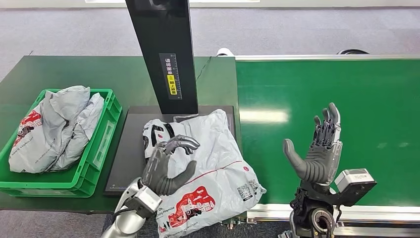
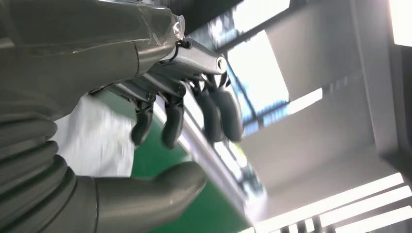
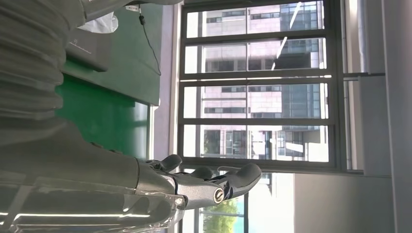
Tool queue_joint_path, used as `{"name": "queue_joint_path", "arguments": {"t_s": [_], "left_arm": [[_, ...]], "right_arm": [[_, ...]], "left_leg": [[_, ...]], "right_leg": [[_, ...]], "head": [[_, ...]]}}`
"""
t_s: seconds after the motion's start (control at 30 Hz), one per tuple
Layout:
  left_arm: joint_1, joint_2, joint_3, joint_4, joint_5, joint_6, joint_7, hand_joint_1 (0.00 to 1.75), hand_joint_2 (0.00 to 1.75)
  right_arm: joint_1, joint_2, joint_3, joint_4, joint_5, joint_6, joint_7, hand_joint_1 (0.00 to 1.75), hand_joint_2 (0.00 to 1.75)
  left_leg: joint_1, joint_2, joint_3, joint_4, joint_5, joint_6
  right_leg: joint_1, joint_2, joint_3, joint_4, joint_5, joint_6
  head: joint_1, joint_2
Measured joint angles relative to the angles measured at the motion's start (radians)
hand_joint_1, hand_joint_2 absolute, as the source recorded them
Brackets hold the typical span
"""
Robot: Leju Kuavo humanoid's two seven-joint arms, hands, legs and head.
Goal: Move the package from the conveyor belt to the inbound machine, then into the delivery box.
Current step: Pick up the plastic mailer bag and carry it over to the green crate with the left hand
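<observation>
The conveyor belt (image 1: pixel 346 99) lies bare; the package (image 1: pixel 218 168) rests on the inbound machine's black plate (image 1: pixel 124 158), overhanging the bench edge. The green delivery box (image 1: pixel 101 148) sits just left. Left hand (image 1: pixel 166 166) hovers over it, fingers curled, holding nothing; right hand (image 1: pixel 319 148) spread apart. Next, probably: grip and carry left.

The head view was bright and sharp, with a white glare patch on the glossy green conveyor belt (image 1: pixel 346 124). The left wrist view was motion-blurred; daylight through tall windows (image 3: pixel 262 92) backlit the right wrist view.
</observation>
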Motion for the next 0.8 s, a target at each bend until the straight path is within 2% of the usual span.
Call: {"name": "queue_joint_path", "arguments": {"t_s": [0.03,0.07,0.13,0.23,0.43,0.5,0.57,0.73,0.8], "left_arm": [[0.009,0.009,-0.01,-0.005,0.035,-0.138,0.004,0.0,1.75],[0.017,0.016,-0.017,-0.006,0.062,-0.225,0.008,0.0,1.75],[0.025,0.026,-0.022,-0.006,0.093,-0.31,0.018,0.0,1.75],[0.03,0.039,-0.032,-0.005,0.096,-0.365,0.025,0.0,1.75],[0.031,0.046,-0.042,0.013,0.071,-0.384,0.053,0.0,1.75],[0.028,0.047,-0.046,0.025,0.038,-0.374,0.083,0.0,1.75],[0.022,0.048,-0.051,0.045,-0.036,-0.324,0.136,0.0,1.75],[-0.011,0.046,-0.061,0.125,-0.369,-0.09,0.358,0.0,1.75],[-0.025,0.043,-0.06,0.161,-0.465,-0.032,0.432,0.0,1.75]], "right_arm": [[-0.001,-0.001,0.0,0.001,0.0,0.006,0.0,0.0,1.75],[-0.002,-0.002,0.0,0.001,0.0,0.011,0.0,0.0,1.75],[-0.002,-0.005,0.0,0.002,0.0,0.017,0.0,0.0,1.75],[-0.002,-0.007,0.0,0.003,0.0,0.019,0.0,0.0,1.75],[0.005,-0.011,0.0,0.003,0.0,0.019,0.0,0.0,1.75],[0.007,-0.011,0.0,0.003,0.0,0.019,0.0,0.0,1.75],[0.009,-0.012,0.0,0.003,0.0,0.019,0.0,0.0,1.75],[0.023,-0.012,0.0,0.003,0.004,0.019,0.0,0.0,1.75],[0.028,-0.011,0.0,0.003,0.009,0.02,0.0,0.0,1.75]], "left_leg": [[0.0,0.0,0.0,0.0,0.0,0.0],[0.0,0.0,0.0,0.0,0.0,0.0],[0.0,0.0,0.0,0.0,0.0,0.0],[0.0,0.0,0.0,0.0,0.0,0.0],[0.0,0.0,0.0,0.0,0.0,0.0],[0.0,0.0,0.0,0.0,0.0,0.0],[0.0,0.0,0.0,0.0,0.0,0.0],[0.0,0.0,0.0,0.0,0.0,0.0],[0.0,0.0,0.0,0.0,0.0,0.0]], "right_leg": [[0.0,0.0,0.0,0.0,0.0,0.0],[0.0,0.0,0.0,0.0,0.0,0.0],[0.0,0.0,0.0,0.0,0.0,0.0],[0.0,0.0,0.0,0.0,0.0,0.0],[0.0,0.0,0.0,0.0,0.0,0.0],[0.0,0.0,0.0,0.0,0.0,0.0],[0.0,0.0,0.0,0.0,0.0,0.0],[0.0,0.0,0.0,0.0,0.0,0.0],[0.0,0.0,0.0,0.0,0.0,0.0]], "head": [[0.0,0.0],[0.0,0.0],[0.0,0.0],[0.0,0.0],[0.0,0.0],[0.0,0.0],[0.0,0.0],[0.0,0.0],[0.0,0.0]]}}
